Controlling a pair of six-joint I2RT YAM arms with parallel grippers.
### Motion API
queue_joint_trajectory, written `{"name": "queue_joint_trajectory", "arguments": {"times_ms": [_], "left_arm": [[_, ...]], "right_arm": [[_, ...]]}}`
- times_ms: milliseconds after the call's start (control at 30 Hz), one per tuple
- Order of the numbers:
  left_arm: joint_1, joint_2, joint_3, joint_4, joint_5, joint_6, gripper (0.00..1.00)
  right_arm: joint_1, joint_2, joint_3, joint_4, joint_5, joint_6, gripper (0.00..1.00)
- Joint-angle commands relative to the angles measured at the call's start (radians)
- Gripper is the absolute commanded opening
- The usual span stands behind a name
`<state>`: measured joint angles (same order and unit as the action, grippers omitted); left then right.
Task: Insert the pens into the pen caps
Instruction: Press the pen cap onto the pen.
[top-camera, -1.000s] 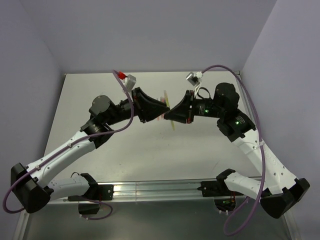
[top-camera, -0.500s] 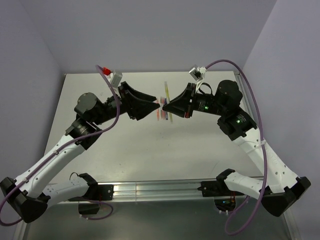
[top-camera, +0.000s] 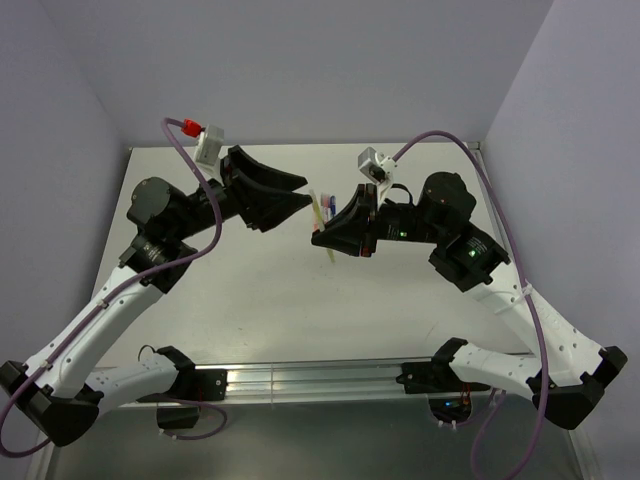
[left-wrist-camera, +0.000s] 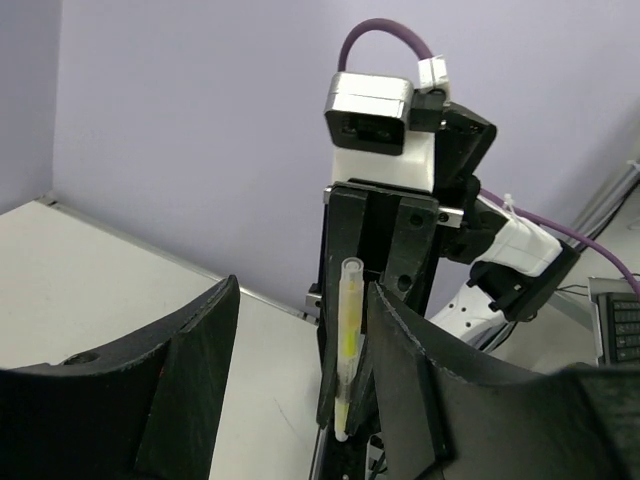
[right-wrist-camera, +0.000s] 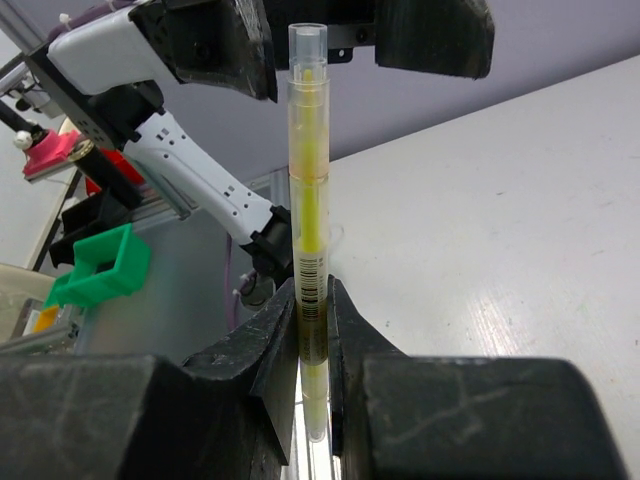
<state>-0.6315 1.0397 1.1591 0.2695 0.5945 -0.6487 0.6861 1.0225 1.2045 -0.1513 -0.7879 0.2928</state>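
A yellow pen (right-wrist-camera: 308, 215) stands upright in my right gripper (right-wrist-camera: 312, 300), which is shut on its lower barrel. A clear pen cap (right-wrist-camera: 307, 90) covers the pen's upper end. From above, this pen (top-camera: 321, 224) hangs over the middle of the table at the right gripper's tips (top-camera: 319, 238). My left gripper (top-camera: 303, 192) is open just left of the pen, not touching it. In the left wrist view the pen (left-wrist-camera: 348, 335) shows between the spread fingers of the left gripper (left-wrist-camera: 300, 290), nearer the right one.
A few small coloured pens (top-camera: 328, 211) lie on the grey table (top-camera: 250, 290) just behind the right gripper. Purple walls close the back and both sides. A metal rail (top-camera: 310, 378) runs along the near edge between the arm bases.
The left gripper has opened, let go of the pen's end and drawn back to the left. The right gripper kept its hold and carried the pen slightly left.
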Motion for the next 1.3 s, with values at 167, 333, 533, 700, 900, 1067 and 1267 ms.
{"name": "queue_joint_trajectory", "arguments": {"times_ms": [167,333,533,700,900,1067,1267], "left_arm": [[0.006,0.014,0.033,0.143,0.137,-0.054,0.58],[0.006,0.032,0.036,0.162,0.185,-0.078,0.58],[0.006,0.065,0.03,0.181,0.205,-0.1,0.58],[0.006,0.074,0.024,0.201,0.208,-0.109,0.56],[0.006,0.08,0.025,0.201,0.215,-0.117,0.39],[0.004,0.085,0.022,0.192,0.217,-0.112,0.35],[0.003,0.094,0.021,0.18,0.22,-0.108,0.34]], "right_arm": [[0.032,-0.013,0.027,-0.004,0.006,-0.057,0.0],[0.036,-0.007,0.033,-0.005,0.012,-0.057,0.0],[0.036,-0.001,0.04,-0.005,0.022,-0.052,0.0],[0.038,0.005,0.043,-0.007,0.021,-0.05,0.0],[0.038,0.011,0.044,-0.01,0.041,-0.046,0.0],[0.038,0.017,0.05,-0.005,0.05,-0.035,0.0],[0.038,0.027,0.059,-0.008,0.059,-0.029,0.0]]}}
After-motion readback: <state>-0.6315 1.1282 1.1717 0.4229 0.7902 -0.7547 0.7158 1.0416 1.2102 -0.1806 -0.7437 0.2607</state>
